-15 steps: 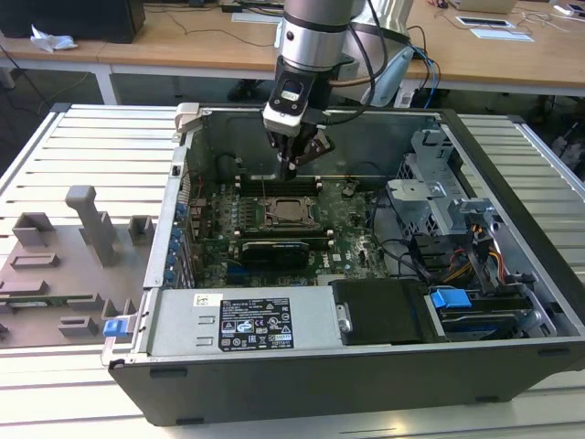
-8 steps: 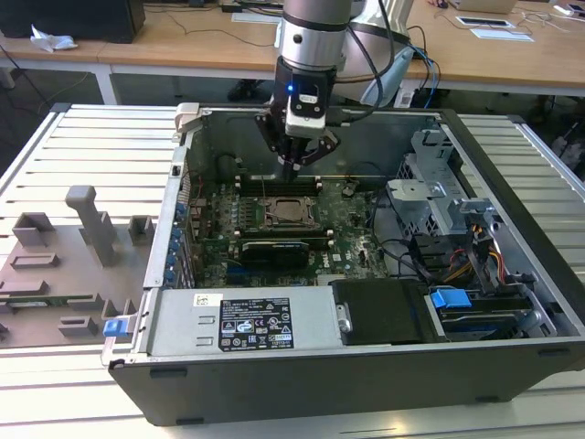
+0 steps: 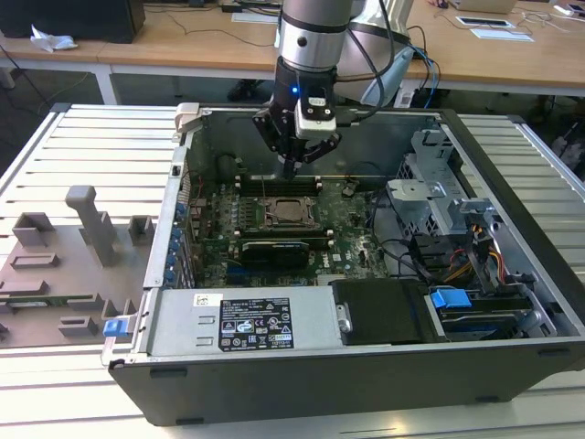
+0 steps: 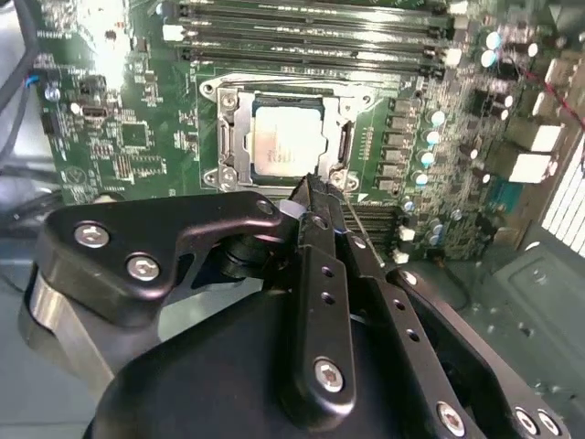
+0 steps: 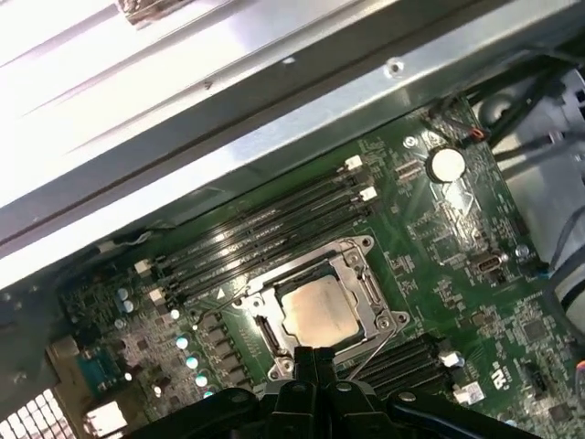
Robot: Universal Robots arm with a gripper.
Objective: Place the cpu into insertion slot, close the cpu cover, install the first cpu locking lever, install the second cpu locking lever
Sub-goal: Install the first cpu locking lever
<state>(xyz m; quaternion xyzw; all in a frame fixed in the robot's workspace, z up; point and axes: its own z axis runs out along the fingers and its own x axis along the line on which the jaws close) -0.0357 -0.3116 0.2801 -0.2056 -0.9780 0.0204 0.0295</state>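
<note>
In the exterior view the fingers (image 3: 291,166) hang pressed together, holding nothing, just above the cpu (image 3: 291,212) inside the open computer case (image 3: 274,384).

In the second wrist view the cpu (image 4: 285,146) sits in the insertion slot (image 4: 218,91), and the cpu cover (image 4: 239,137) lies flat around it.

In the first wrist view the narrow fingers (image 5: 315,361) are at the cpu's (image 5: 318,309) near edge.

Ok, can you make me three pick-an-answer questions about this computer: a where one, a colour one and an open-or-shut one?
1. Where is the cpu? A) in the insertion slot B) on the floor C) on a chair
2. What colour is the circuit board? A) red B) green C) yellow
3. The tool is: A) wide open B) shut C) holding the cpu

Answers: 1 A, its silver top sits inside the slot's rim. 2 B, green all around. 3 B, its tips meet in the second wrist view.
</note>
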